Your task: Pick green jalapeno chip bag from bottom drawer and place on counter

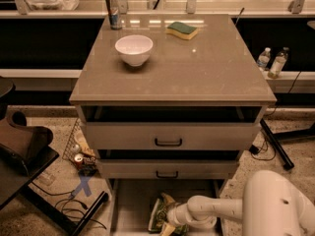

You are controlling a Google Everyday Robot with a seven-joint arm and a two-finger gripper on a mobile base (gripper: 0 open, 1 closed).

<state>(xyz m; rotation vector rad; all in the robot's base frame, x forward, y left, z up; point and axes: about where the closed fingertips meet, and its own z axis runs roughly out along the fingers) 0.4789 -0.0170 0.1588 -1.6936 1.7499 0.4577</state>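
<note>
The green jalapeno chip bag (161, 213) lies in the open bottom drawer (129, 205), near its middle at the lower edge of the camera view. My white arm reaches in from the lower right, and the gripper (170, 221) is down at the bag's right side, touching or overlapping it. The counter (197, 68) is the wide grey-brown cabinet top above the drawers.
On the counter stand a white bowl (134, 49), a green-and-yellow sponge (181, 30) and a can (113, 11). Two upper drawers (168, 135) with black handles are slightly pulled out. A black stand (24, 156), cables and cans lie on the floor at left; bottles (272, 61) stand on a ledge at right.
</note>
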